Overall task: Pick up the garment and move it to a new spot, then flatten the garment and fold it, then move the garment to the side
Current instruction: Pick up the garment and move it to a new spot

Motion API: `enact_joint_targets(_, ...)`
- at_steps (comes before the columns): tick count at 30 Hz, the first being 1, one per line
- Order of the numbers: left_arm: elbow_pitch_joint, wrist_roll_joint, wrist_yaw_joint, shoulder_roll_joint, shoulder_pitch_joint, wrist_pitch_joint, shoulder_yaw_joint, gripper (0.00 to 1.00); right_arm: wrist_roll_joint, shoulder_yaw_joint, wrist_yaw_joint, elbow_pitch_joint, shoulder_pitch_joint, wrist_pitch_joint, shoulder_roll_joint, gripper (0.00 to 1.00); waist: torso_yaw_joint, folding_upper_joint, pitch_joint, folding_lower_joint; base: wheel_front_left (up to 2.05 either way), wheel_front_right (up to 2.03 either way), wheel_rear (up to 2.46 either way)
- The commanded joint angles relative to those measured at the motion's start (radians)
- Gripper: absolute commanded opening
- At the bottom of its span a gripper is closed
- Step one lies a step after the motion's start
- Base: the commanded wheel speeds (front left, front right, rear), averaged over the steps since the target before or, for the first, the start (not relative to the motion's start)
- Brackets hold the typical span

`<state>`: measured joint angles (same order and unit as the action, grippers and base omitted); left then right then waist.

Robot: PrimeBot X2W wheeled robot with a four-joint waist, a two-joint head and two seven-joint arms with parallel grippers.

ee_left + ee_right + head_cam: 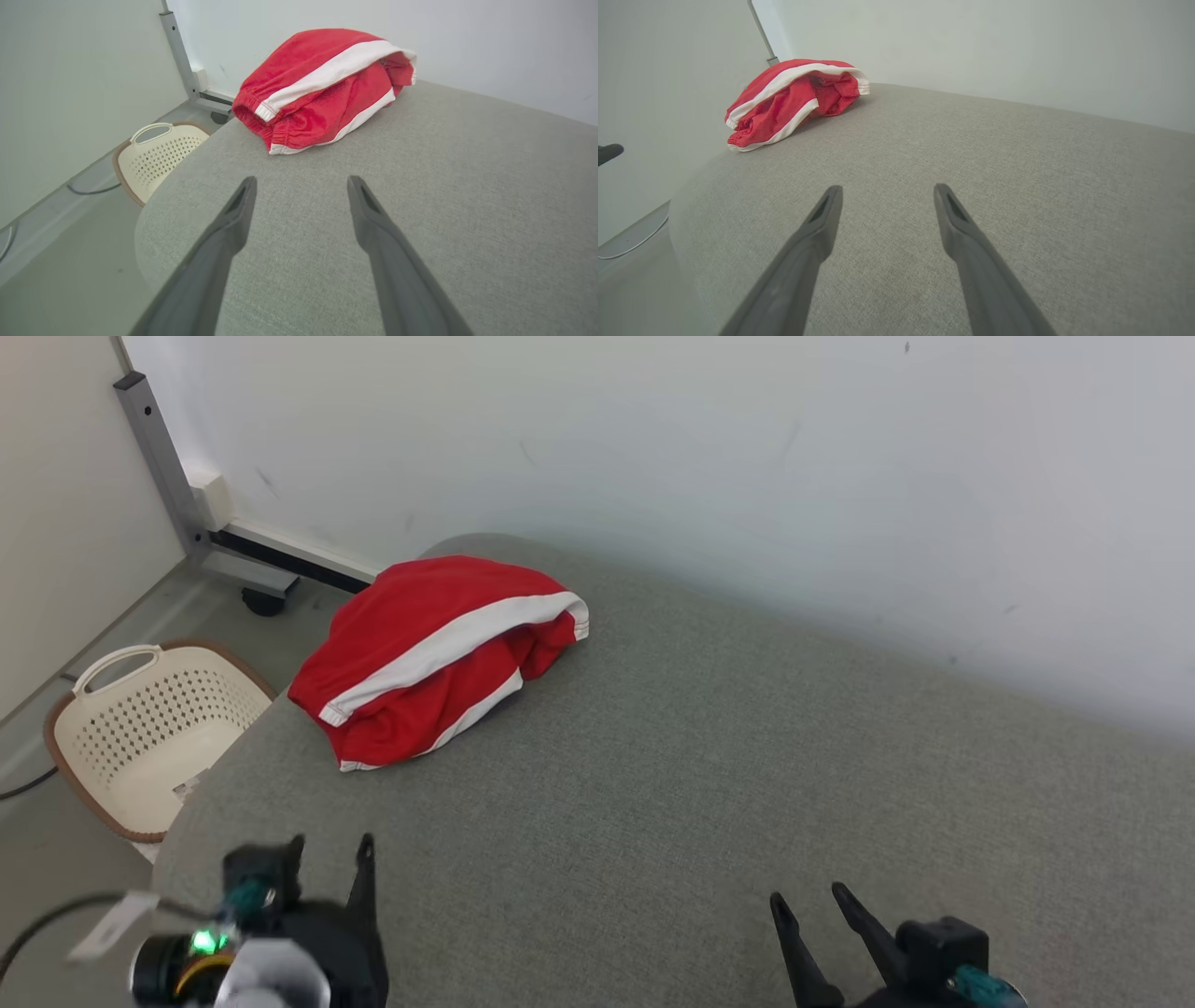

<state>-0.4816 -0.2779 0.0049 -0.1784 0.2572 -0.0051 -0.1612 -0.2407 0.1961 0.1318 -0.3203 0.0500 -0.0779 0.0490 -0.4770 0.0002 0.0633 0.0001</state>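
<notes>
Red-white garment point(439, 653) bunched at bench point(700, 803) corner; perforated basket point(140, 737) on floor beside. Left gripper point(331, 845), right gripper point(807, 893): fingers spread, empty.

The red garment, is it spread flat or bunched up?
Bunched up: the red garment lies in a rumpled heap on the grey cushion, white stripes bent over folds.

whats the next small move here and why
Likely reach the left end effector forward toward the garment. It lies bunched at the far left corner of the grey surface, nearer that arm. The left end effector and the right end effector are both open, empty and well short of it.
</notes>
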Motion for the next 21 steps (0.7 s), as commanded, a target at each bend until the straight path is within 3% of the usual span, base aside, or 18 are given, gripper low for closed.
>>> enact_joint_targets(1, -0.019, 0.014, -0.009, -0.001, 0.036, 0.011, -0.008, 1.00, 0.008, -0.005, -0.002, 0.011, -0.020, 0.005, 0.002, 1.00, 0.004, -0.0002, 0.003, -0.0001, 0.00, 0.00, 0.00)
enact_joint_targets(4, -0.110, 0.016, -0.033, -0.022, 0.145, 0.062, -0.020, 1.00, 0.052, 0.032, -0.002, 0.079, -0.031, 0.054, 0.002, 1.00, 0.057, -0.0002, -0.034, -0.0001, 0.00, 0.00, 0.00)
enact_joint_targets(11, -0.264, -0.012, -0.067, -0.041, 0.398, 0.115, -0.007, 1.00, 0.091, 0.066, -0.002, 0.274, -0.021, 0.179, 0.075, 1.00, 0.191, -0.0002, -0.187, -0.0001, 0.00, 0.00, 0.00)
enact_joint_targets(21, -0.438, -0.004, -0.100, -0.067, 0.633, 0.129, -0.035, 1.00, 0.109, 0.064, -0.002, 0.489, 0.009, 0.270, 0.129, 1.00, 0.297, -0.0002, -0.360, -0.0001, 0.00, 0.00, 0.00)
